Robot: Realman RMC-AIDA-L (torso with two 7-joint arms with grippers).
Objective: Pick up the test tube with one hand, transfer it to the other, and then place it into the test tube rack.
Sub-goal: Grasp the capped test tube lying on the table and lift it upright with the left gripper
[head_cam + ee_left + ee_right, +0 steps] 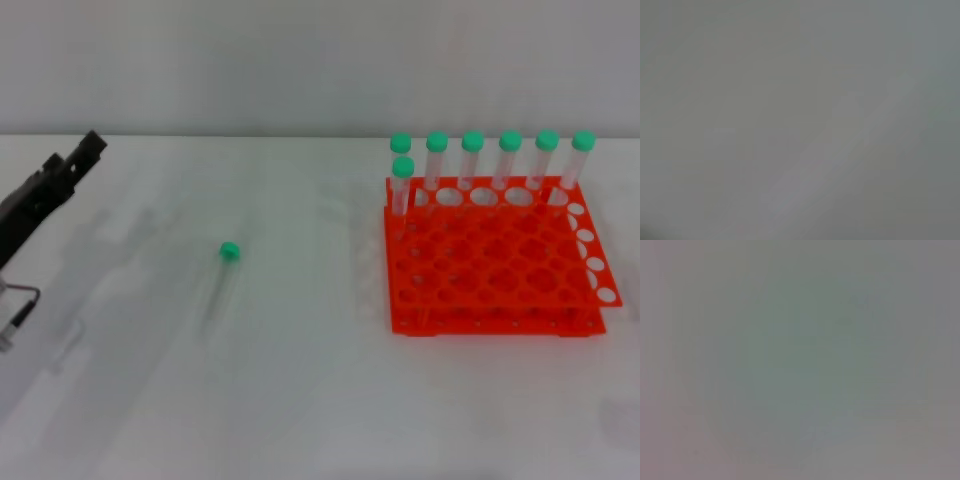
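The test tube [219,285] lies flat on the white table, left of centre, with its green cap [229,251] at the far end. My left gripper [75,155] is black and hangs over the table's far left, well to the left of the tube; its two tips stand apart and hold nothing. The orange-red test tube rack [490,270] stands at the right. My right gripper is out of view. Both wrist views show only blank grey surface.
Several green-capped tubes [510,165] stand upright in the rack's back row, and one more [402,185] stands at its back left corner. A thin cable [20,305] of the left arm hangs at the left edge.
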